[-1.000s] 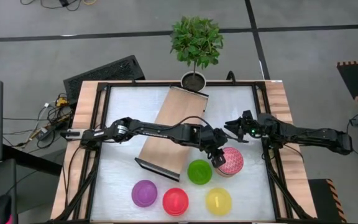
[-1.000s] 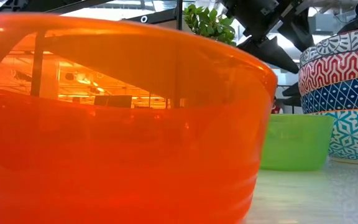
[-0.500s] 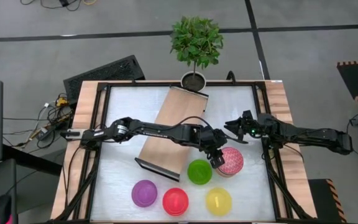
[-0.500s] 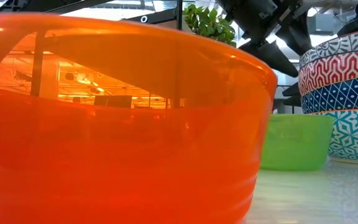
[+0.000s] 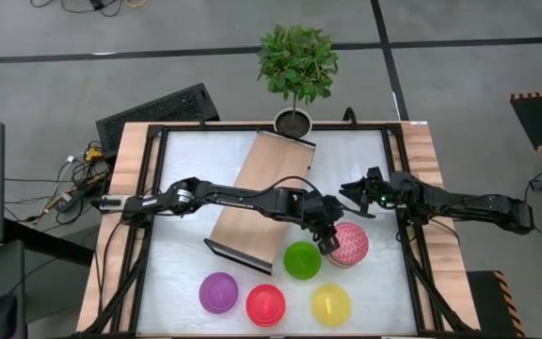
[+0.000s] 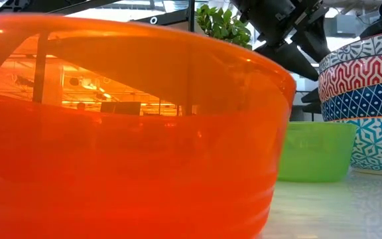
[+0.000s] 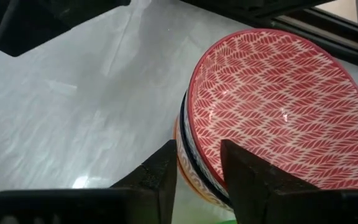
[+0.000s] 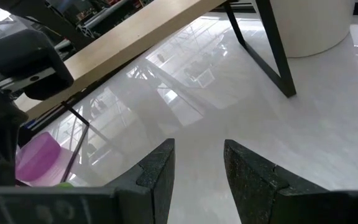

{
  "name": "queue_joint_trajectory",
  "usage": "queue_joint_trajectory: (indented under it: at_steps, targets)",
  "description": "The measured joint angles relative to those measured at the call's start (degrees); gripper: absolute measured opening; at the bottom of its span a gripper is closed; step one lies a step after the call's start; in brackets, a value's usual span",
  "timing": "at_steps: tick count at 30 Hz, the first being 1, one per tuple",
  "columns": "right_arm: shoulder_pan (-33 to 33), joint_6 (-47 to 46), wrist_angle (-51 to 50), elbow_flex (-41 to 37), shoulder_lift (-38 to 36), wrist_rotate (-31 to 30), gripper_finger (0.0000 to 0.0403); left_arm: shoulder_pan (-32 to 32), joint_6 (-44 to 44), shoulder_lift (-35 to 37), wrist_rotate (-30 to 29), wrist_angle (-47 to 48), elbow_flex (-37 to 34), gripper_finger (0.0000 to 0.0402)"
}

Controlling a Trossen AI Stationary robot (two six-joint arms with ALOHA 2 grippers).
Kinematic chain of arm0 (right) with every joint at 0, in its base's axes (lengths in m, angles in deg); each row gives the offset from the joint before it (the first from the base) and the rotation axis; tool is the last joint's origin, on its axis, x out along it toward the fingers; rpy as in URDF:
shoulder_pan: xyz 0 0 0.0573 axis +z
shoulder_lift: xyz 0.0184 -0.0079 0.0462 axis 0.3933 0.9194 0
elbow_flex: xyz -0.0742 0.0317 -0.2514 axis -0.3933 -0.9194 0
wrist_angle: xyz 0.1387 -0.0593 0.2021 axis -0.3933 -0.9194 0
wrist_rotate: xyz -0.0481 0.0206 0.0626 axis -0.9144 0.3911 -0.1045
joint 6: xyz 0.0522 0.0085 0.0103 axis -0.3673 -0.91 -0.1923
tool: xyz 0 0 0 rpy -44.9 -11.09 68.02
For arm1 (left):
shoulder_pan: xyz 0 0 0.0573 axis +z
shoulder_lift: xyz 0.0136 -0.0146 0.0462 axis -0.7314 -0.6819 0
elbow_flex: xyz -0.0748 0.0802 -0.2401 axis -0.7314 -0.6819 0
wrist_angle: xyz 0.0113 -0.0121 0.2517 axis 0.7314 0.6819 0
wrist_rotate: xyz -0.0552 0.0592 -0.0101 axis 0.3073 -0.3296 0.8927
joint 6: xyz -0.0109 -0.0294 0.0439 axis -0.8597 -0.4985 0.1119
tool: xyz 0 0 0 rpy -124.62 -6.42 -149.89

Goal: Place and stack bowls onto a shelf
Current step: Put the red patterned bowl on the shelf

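A stack of patterned bowls (image 5: 351, 245), a red-white one (image 7: 278, 106) on top, stands right of centre on the white tabletop. My left gripper (image 5: 326, 234) is open at the stack's left rim, one finger over the top bowl's inside and one outside the stack (image 7: 197, 165). Green (image 5: 302, 259), purple (image 5: 218, 292), red (image 5: 265, 304) and yellow (image 5: 330, 304) bowls sit on the table near its near edge. The light-wood shelf (image 5: 257, 200) stands slantwise at centre. My right gripper (image 5: 356, 199) is open and empty, right of the shelf. My left gripper straddles the rim (image 7: 188, 140) of the patterned stack, coming slanting down from the table's left. One finger (image 7: 244, 171) is over the red-white bowl's inside, the other (image 7: 163, 171) outside. Whether either finger touches the rim, I cannot tell. The stack rests on the table.
A potted plant (image 5: 294, 118) stands at the table's far edge, just behind the shelf's far end. A dark frame (image 5: 398, 179) runs round the tabletop. The red bowl (image 6: 131, 133) fills most of the low view, with the green bowl (image 6: 314, 149) and the stack (image 6: 363, 99) behind it.
My left gripper has shifted slightly at the patterned stack's rim. The bowls and the right arm have stayed where they were.
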Motion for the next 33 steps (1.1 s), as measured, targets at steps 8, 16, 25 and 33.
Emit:
queue_joint_trajectory:
  at_steps: [8,16,25,33]
  targets:
    - [0.0,0.0,0.0,0.0,0.0,0.0,0.0164,0.1,-1.8,-1.5,4.7,0.6,0.0,0.0056]
    - [0.0,0.0,0.0,0.0,0.0,-0.1,0.0164,0.9,-4.6,-2.4,6.1,-0.7,0.3,0.0004]
    - [0.0,0.0,0.0,0.0,0.0,-0.1,0.0164,0.5,-3.9,-2.4,3.3,-0.9,1.7,0.0001]
    - [0.0,0.0,0.0,0.0,0.0,-0.1,0.0164,0.9,-3.2,-0.3,0.8,-2.5,2.1,0.0000]
